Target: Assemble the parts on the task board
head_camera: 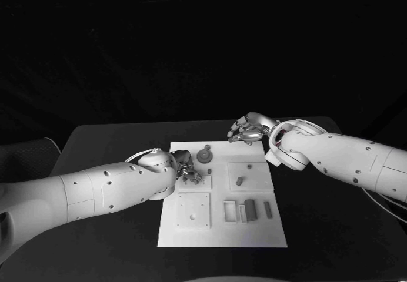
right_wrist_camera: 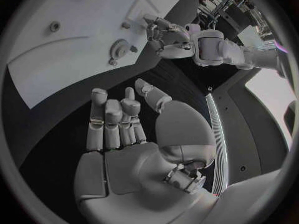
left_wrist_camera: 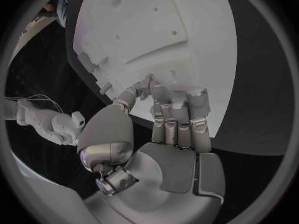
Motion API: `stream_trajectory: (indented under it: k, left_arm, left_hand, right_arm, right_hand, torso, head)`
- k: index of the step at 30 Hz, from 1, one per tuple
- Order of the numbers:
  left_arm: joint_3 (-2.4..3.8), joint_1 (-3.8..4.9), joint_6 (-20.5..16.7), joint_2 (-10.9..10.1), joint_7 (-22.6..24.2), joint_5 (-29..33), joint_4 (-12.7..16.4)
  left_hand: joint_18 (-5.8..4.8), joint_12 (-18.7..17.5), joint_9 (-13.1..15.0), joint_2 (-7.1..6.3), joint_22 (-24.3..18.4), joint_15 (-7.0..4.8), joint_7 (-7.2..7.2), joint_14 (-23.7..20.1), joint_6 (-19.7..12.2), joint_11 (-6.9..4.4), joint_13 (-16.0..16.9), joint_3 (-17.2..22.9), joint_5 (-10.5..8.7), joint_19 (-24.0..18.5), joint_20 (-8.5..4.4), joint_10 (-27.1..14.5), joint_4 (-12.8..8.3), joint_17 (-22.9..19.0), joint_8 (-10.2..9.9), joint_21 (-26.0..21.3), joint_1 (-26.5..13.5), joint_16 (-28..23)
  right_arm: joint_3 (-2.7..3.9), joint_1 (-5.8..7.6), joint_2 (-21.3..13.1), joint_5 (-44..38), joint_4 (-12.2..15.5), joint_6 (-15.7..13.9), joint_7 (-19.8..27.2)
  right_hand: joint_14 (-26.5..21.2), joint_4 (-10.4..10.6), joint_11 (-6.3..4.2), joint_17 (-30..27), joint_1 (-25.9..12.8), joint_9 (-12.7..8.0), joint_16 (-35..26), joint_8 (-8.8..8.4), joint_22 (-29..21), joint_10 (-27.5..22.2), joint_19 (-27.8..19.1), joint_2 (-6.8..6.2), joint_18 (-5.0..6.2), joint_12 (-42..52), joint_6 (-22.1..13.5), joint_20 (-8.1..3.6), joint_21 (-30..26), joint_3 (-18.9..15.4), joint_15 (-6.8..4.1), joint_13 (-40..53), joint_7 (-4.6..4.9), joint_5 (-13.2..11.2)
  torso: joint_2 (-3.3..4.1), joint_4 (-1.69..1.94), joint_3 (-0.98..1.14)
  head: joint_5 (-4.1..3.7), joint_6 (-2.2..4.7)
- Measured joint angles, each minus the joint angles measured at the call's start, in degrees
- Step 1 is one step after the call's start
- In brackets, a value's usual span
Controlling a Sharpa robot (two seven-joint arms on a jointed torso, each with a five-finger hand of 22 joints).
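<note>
Task board (head_camera: 222, 235): one white plate is laid at the middle of the black table (head_camera: 110, 141).
Parts: one round piece (head_camera: 204, 155) is seen near the far edge; one small piece (head_camera: 240, 181) lies on a raised square; four pieces are grouped on the robot's right side of the near half.
Left hand (head_camera: 186, 171): it is placed over the board's left side; the fingers are drawn together and upright in the left wrist view (left_wrist_camera: 177, 119); whether anything is held cannot be told.
Right hand (head_camera: 247, 130): it is held just past the board's far right corner; the fingers (right_wrist_camera: 112, 119) are curled inward on nothing.
</note>
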Motion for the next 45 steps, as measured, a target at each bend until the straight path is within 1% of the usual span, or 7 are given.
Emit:
stream_trajectory:
  k: [18,21,22,24,37,41,45]
  left_arm:
    - [-0.01,-0.02,0.74,-0.01,-0.02,0.23,-0.02]
    - [0.0,-0.02,0.81,0.0,-0.02,0.57,-0.09]
    - [0.0,-0.02,0.82,0.0,-0.02,0.66,-0.11]
    - [0.0,-0.02,0.83,0.0,-0.02,0.83,-0.14]
    - [0.0,-0.02,0.94,0.0,-0.02,1.39,-0.22]
    - [0.0,-0.02,0.96,0.0,-0.02,1.44,-0.22]
    - [0.0,-0.02,1.0,0.0,-0.02,1.48,-0.22]
  left_hand:
    - [0.19,0.0,-0.07,0.37,-0.01,-0.09,-0.18,-0.29,-0.18,0.0,0.01,-0.68,-0.08,-0.05,-0.04,0.0,0.12,-0.01,0.0,0.0,-0.87,-0.01]
    - [0.21,0.06,-0.14,0.43,-0.01,-0.09,-0.19,-0.3,-0.18,-0.02,-0.06,-1.9,-0.94,-0.32,-0.12,-0.02,0.4,-0.1,0.0,0.0,-2.75,0.03]
    - [0.22,0.26,-0.19,0.57,-0.02,-0.09,-0.21,-0.31,-0.21,-0.16,-0.06,-1.95,-2.55,-0.32,-0.12,-0.16,0.45,-0.16,0.0,0.0,-2.98,0.24]
    - [0.24,0.26,-0.19,0.57,-0.02,-0.19,-0.27,-0.43,-0.27,-0.21,-0.06,-1.95,-3.56,-0.32,-0.12,-0.21,0.45,-0.17,0.21,0.0,-2.98,0.39]
    - [0.3,0.26,-0.33,2.18,-0.03,-0.19,-0.39,-0.61,-0.37,-0.22,-0.16,-1.94,-3.74,-0.32,-0.1,-0.22,1.4,-0.29,0.21,0.0,-4.6,0.41]
    - [0.31,0.39,-0.37,3.03,-0.03,-0.18,-0.39,-0.61,-0.38,-0.22,-0.17,-1.94,-2.44,-0.31,-0.1,-0.22,1.4,-0.38,0.44,0.0,-4.64,0.41]
    - [0.31,0.49,-0.42,4.31,-0.03,-0.17,-0.48,-0.62,-0.47,-0.22,-0.23,-1.8,0.29,-0.31,-0.1,-0.22,0.84,-0.45,0.56,0.0,-4.37,0.6]
  right_arm:
    - [0.0,0.0,0.05,0.01,-0.03,0.01,0.0]
    - [0.0,0.0,0.05,0.01,-0.03,0.01,0.0]
    - [0.0,0.0,0.05,0.01,-0.03,0.01,0.0]
    - [0.0,0.0,0.06,0.01,-0.03,0.01,0.0]
    - [0.0,0.0,0.05,0.02,-0.04,0.01,0.0]
    - [0.0,0.0,0.05,0.02,-0.04,0.01,0.0]
    - [0.0,0.0,0.05,0.02,-0.03,0.01,0.01]
  right_hand:
    - [0.3,0.0,0.0,0.0,0.0,0.04,0.0,0.0,0.0,0.0,0.0,0.0,0.0,0.0,0.02,0.0,0.0,0.0,0.05,0.04,-0.04,0.0]
    - [0.31,0.0,0.0,0.0,0.0,0.04,0.0,0.0,0.0,0.0,0.0,0.0,0.0,0.0,-0.01,0.0,0.0,0.0,0.05,0.04,-0.01,0.0]
    - [0.31,0.0,0.0,0.0,0.0,0.04,0.0,0.0,0.0,0.0,0.0,0.0,0.0,0.0,-0.04,0.0,0.0,0.0,0.05,0.04,0.01,0.0]
    - [0.31,0.0,0.0,0.0,0.0,0.04,0.0,0.0,0.0,0.0,0.0,0.0,0.0,0.0,-0.11,0.0,0.0,0.0,0.05,0.04,0.08,0.0]
    - [0.34,0.0,0.0,0.0,0.0,0.09,0.0,0.0,0.0,0.0,0.0,0.0,-0.01,0.0,-0.12,0.0,0.0,0.0,0.09,0.04,0.08,0.0]
    - [0.2,0.0,0.0,0.0,0.0,0.08,0.0,0.0,0.0,0.0,0.0,0.0,-0.02,0.0,-0.12,0.0,0.0,0.0,-0.03,0.04,0.07,0.0]
    - [0.19,0.0,0.0,0.0,0.0,0.08,0.0,0.0,0.0,0.0,0.0,0.0,-0.01,0.0,-0.21,0.0,0.0,0.0,-0.03,0.04,-0.02,0.0]
  torso:
    - [0.0,0.01,-0.01]
    - [0.0,0.0,-0.01]
    - [0.0,0.0,-0.01]
    - [0.0,-0.01,-0.01]
    - [0.01,-0.01,0.02]
    - [0.01,-0.01,0.01]
    - [0.01,-0.01,0.01]
  head:
    - [-0.08,-0.12]
    - [-0.07,-0.13]
    - [-0.08,-0.13]
    - [-0.12,-0.13]
    - [-0.17,-0.17]
    - [-0.17,-0.19]
    - [-0.17,-0.18]
